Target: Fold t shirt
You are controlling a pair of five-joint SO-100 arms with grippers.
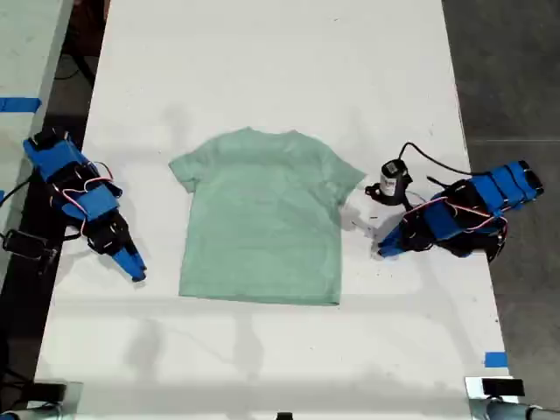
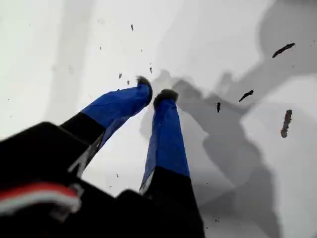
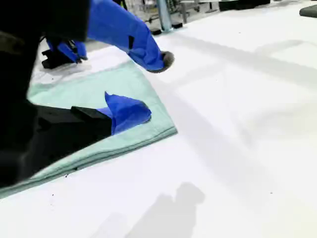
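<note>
My first gripper (image 2: 154,91), jaws nearly closed and empty, is right of the t shirt (image 1: 262,227). My second gripper (image 3: 148,87), jaws spread, is lower left of it.

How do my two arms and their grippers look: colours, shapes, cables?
The arm at the exterior view's left and the arm at its right have bright blue shells over black motor blocks, with looped red and white wires. My first gripper has two slim blue fingers with dark tips. My second gripper has similar blue fingers.
</note>
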